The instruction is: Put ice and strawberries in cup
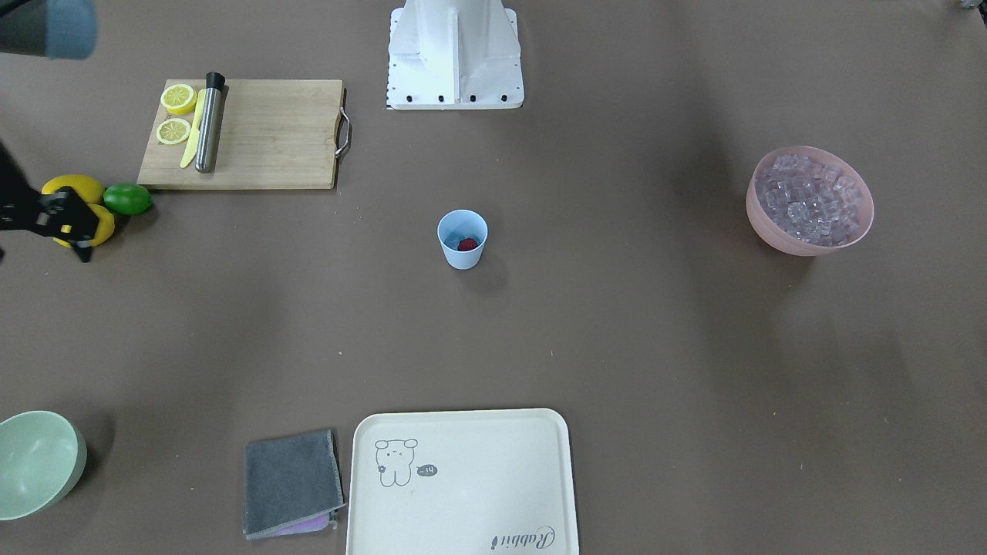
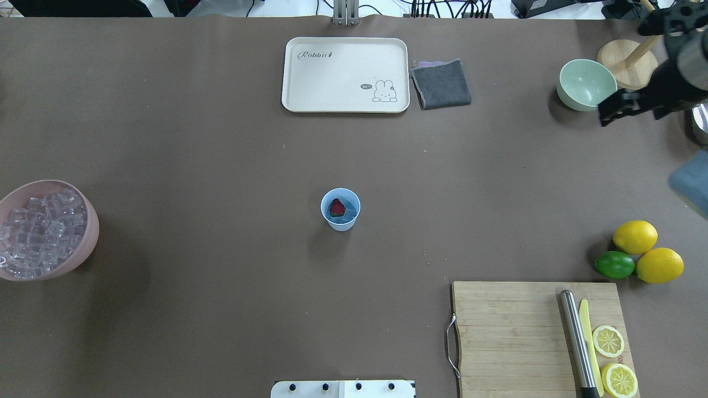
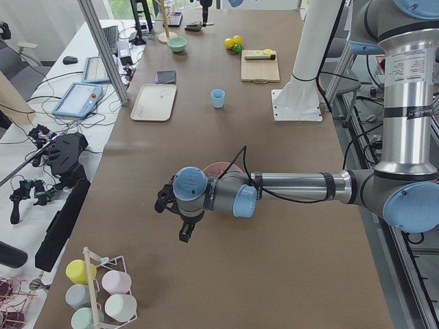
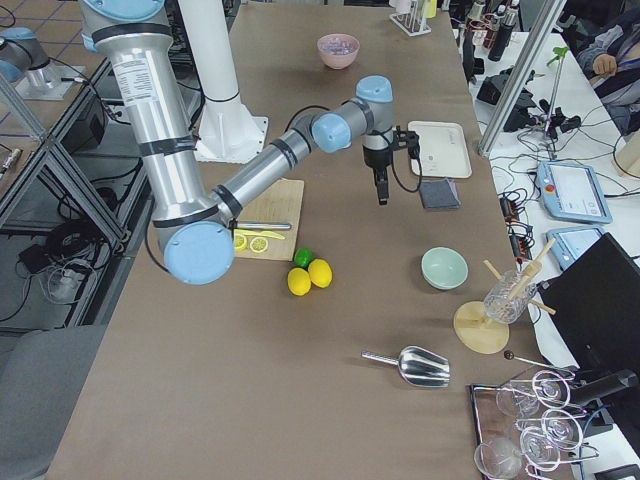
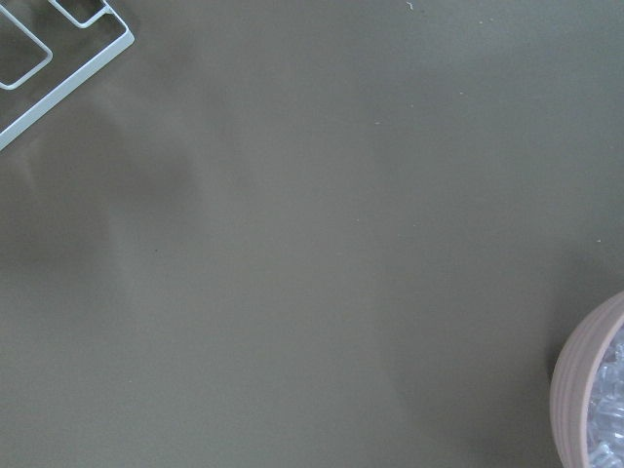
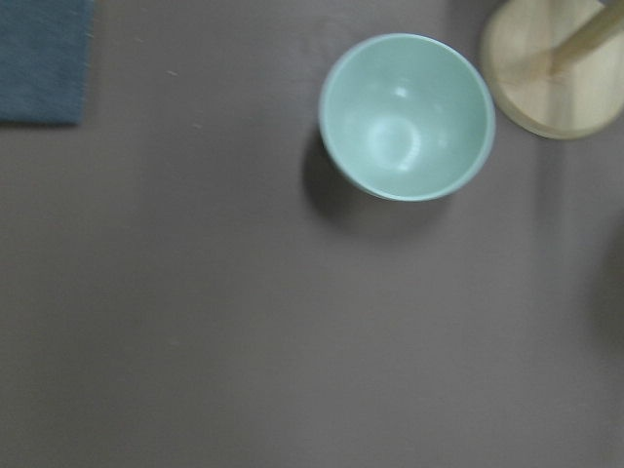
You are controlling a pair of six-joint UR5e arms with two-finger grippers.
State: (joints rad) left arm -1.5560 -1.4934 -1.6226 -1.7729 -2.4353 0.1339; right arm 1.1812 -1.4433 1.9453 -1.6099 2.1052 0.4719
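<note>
In the overhead view, at the far left edge, a pink bowl [image 2: 83,221] is sitting on the brown worktop [image 2: 221,138], heaped with ice [image 2: 38,229]. The cubes are lying every way, with no long axis to speak of. They are looking hard, light and slick, so a pinch across two flat opposite faces is probably safest, since a corner grip may squirt one out. The left gripper [image 3: 184,229] is showing only in the side view, hanging over the worktop near that bowl. I cannot tell whether its jaws are spread or pressed together.

In the middle of the frame the cup [image 2: 340,209] is standing upright, with its long axis vertical and its mouth facing up, well apart from everything else. It is looking light and easy to tip. The strawberry [image 2: 337,207] is lying inside it, toward the left of the rim. It is too small to say which way its leafy top is pointing. Something pale is glinting beside it, possibly ice, though I cannot be sure. Being small and likely soft, the berry would be best held lightly across its widest part.

At the upper right the right gripper [image 2: 607,113] is hovering just beside a green bowl [image 2: 586,83]. Its jaws are spread wide.
</note>
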